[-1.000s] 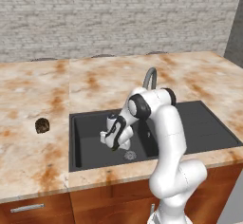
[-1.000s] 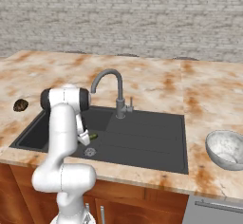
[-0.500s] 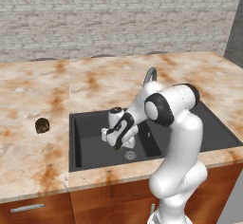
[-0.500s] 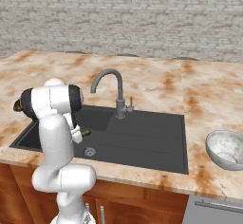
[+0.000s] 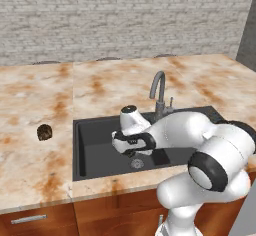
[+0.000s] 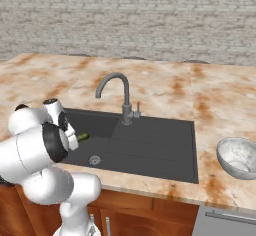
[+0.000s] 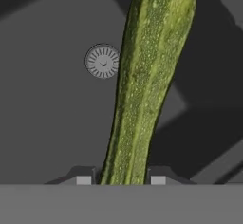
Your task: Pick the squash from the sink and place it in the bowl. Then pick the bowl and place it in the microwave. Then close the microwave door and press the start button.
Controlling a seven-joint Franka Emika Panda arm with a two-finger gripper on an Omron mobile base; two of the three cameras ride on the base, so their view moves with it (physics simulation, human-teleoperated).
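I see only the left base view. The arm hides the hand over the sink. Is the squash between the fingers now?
Observer: Yes. In the hand view the squash stands between the two fingertips, which sit close on either side of its lower end.
Operator: Is it over the drain?
Observer: The hand view shows the drain just beside the squash, on the sink floor.
Operator: Where is the bowl?
Observer: The right base view shows the bowl on the counter, on the far side of the sink from the hand.
Operator: Is anything in the bowl?
Observer: No, its whitish inside looks empty.
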